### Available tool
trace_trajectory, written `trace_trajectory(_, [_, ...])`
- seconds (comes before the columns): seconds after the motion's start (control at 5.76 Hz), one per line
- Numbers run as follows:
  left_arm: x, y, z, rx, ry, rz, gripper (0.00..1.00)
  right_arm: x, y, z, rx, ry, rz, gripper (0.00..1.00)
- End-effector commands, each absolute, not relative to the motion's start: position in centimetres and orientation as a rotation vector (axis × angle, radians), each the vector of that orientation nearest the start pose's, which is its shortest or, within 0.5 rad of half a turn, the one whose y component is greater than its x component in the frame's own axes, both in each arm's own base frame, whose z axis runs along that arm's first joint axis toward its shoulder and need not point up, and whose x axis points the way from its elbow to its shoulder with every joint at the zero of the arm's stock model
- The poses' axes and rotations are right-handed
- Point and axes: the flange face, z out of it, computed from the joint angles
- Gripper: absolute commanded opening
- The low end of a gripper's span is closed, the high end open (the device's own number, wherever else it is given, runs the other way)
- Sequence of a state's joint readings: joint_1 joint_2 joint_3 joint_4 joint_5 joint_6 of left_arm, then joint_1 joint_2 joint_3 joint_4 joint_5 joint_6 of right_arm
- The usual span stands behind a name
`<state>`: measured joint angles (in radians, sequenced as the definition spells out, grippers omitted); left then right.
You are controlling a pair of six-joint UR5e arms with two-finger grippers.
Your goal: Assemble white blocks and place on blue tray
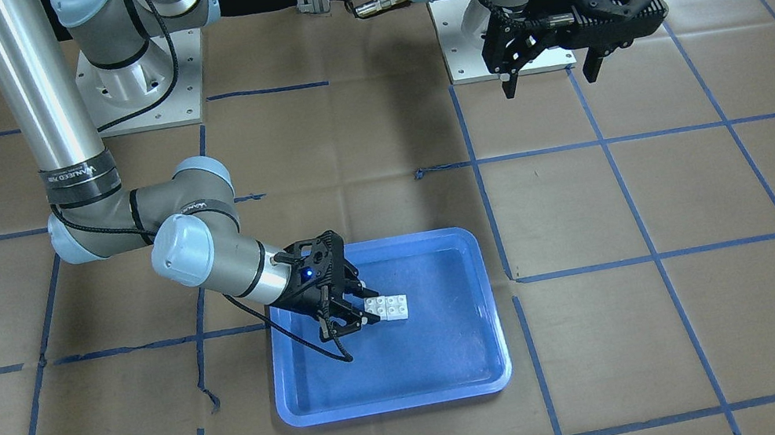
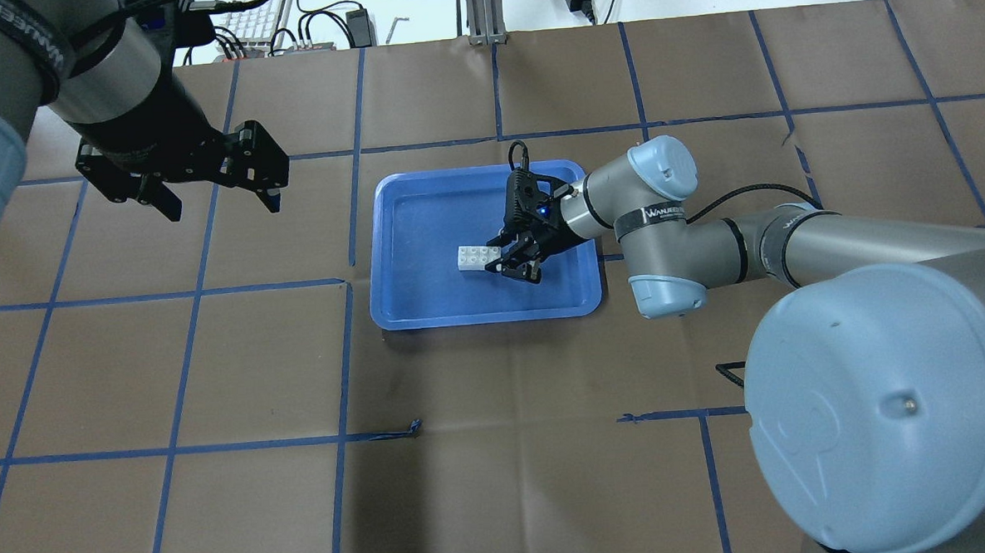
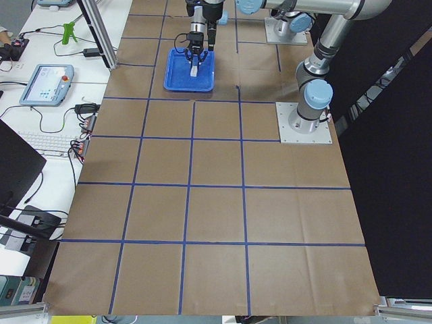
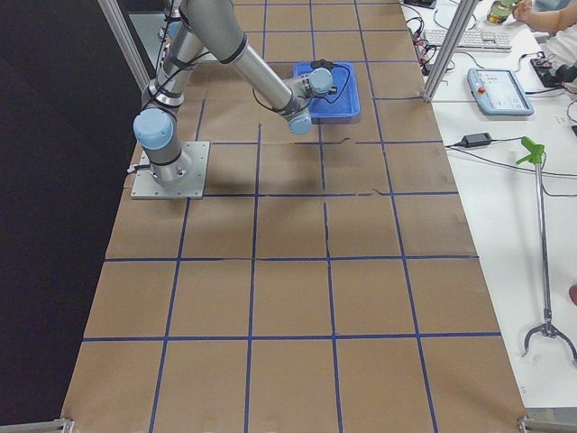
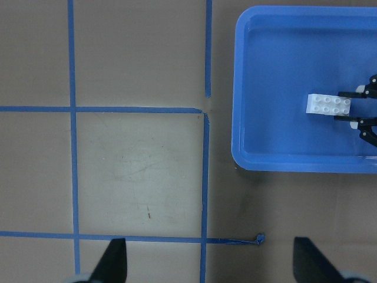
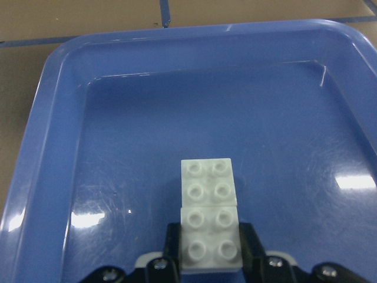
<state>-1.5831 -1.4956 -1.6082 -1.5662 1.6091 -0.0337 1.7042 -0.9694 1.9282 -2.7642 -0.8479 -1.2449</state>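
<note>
Two white blocks [image 1: 389, 306] sit side by side as one long piece, studs up, on the floor of the blue tray [image 1: 396, 399]. My right gripper [image 1: 369, 307] reaches low into the tray and is shut on the near block. The right wrist view shows its fingers [image 6: 247, 242] pressed against both sides of that block [image 6: 207, 188]. The blocks also show in the overhead view [image 2: 473, 258] and the left wrist view [image 5: 327, 104]. My left gripper [image 1: 549, 73] hangs open and empty, high above the table, well away from the tray [image 2: 486, 314].
Brown paper with a blue tape grid covers the table [image 2: 255, 362]. Both arm bases [image 1: 141, 85] stand at the robot's side. Keyboards, cables and a teach pendant [image 3: 47, 84] lie on a side bench beyond the table's edge.
</note>
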Motion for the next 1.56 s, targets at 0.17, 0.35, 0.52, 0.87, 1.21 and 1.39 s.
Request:
trace_trajectory(0.17, [-13.5, -46.2, 50.5, -0.035, 3.103, -0.066, 0.99, 27.5, -54.8, 14.3, -1.703, 1.887, -0.763, 0.20])
trace_trajectory(0.35, [-13.5, -46.0, 50.7, -0.035, 3.102, -0.068, 0.99, 27.5, -54.8, 14.2, -1.702, 1.887, -0.761, 0.20])
trace_trajectory(0.52, [-13.5, -46.3, 50.8, -0.044, 3.106, -0.075, 0.99, 27.5, -54.9, 14.2, -1.703, 1.887, -0.763, 0.21])
trace_trajectory(0.87, [-13.6, -47.1, 50.3, -0.042, 3.106, -0.097, 0.99, 27.5, -54.9, 14.2, -1.705, 1.885, -0.765, 0.21])
trace_trajectory(1.21, [-13.6, -47.3, 50.1, -0.040, 3.105, -0.099, 0.99, 27.5, -54.9, 14.2, -1.704, 1.886, -0.765, 0.26])
trace_trajectory(1.39, [-13.6, -47.2, 50.2, -0.040, 3.105, -0.101, 0.99, 27.5, -54.9, 14.2, -1.689, 1.894, -0.759, 0.31])
